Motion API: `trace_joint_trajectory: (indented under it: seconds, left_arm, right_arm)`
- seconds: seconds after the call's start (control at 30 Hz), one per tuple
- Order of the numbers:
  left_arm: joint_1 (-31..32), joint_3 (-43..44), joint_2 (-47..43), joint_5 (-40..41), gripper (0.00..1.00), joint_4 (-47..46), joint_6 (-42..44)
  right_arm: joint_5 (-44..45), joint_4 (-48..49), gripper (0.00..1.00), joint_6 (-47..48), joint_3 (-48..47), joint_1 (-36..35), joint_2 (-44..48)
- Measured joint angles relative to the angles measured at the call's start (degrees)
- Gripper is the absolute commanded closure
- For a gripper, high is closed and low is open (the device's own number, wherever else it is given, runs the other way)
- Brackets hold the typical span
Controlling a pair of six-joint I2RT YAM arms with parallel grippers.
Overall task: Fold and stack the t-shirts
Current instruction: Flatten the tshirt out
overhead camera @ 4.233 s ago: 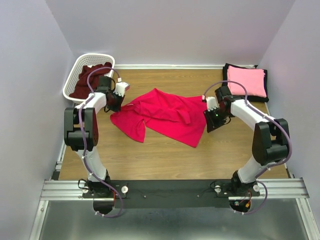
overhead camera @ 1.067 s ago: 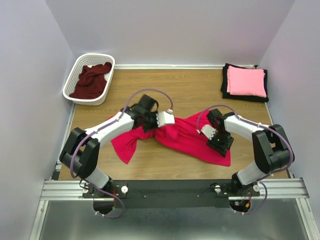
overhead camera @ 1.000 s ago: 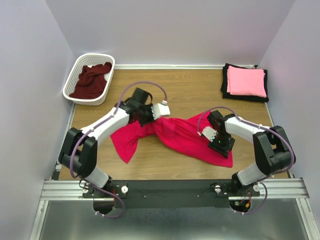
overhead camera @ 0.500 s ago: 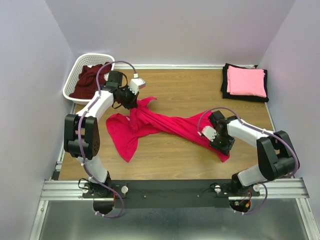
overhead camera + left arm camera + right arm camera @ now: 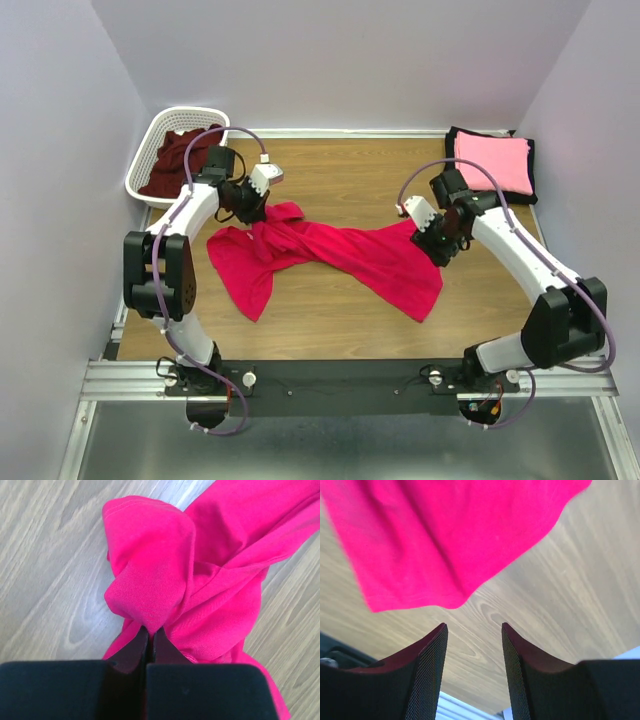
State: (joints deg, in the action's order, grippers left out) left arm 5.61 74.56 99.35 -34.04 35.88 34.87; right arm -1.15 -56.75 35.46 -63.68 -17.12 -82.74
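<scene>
the left gripper [image 5: 150, 634] is clamped shut on a bunched wad of the crimson t-shirt [image 5: 335, 252], which lies twisted rope-like across mid-frame; the right gripper [image 5: 473, 630] hangs wide open and empty by the shirt's right edge. with only 1 point held, a pull from the left could tighten the twist — or drag the cloth rather than spread it.

A bright crimson-red soft fabric t-shirt [image 5: 340, 255] lies unfolded and twisted across the middle, a folded light pink t-shirt [image 5: 492, 162] rests on a folded black t-shirt [image 5: 451, 165] far right, and a dark maroon t-shirt [image 5: 175, 165] lies crumpled in the white lattice basket [image 5: 190, 111] far left.
</scene>
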Motion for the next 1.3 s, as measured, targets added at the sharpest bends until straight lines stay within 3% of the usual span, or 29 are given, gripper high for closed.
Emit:
trace_joint_trajectory:
  seconds: [0.1, 0.23, 0.47, 0.6, 1.3]
  left_arm:
    - [-0.02, -0.07, 0.13, 1.07, 1.00, -0.85, -1.03]
    - [-0.02, 0.66, 1.70, 2.12, 1.00, -1.84, -2.62]
    - [-0.13, 1.07, 3.85, 3.54, 1.00, -2.38, -3.45]
    - [-0.15, 1.07, 3.85, 3.82, 1.00, -2.38, -3.45]
    - [-0.15, 1.07, 3.85, 4.11, 0.99, -2.40, -3.45]
  right_arm:
    - [-3.85, -3.43, 0.55, 0.50, -3.74, 0.07, 1.07]
    - [-7.41, -6.49, 0.58, 0.61, -1.46, -1.53, 1.22]
    - [-8.79, -7.39, 0.57, -1.64, 7.17, -14.32, 0.96]
    - [-8.74, -6.16, 0.56, -3.56, 8.85, -17.86, -0.76]
    - [-5.14, -0.92, 0.56, -9.73, 11.85, -24.94, -7.28]
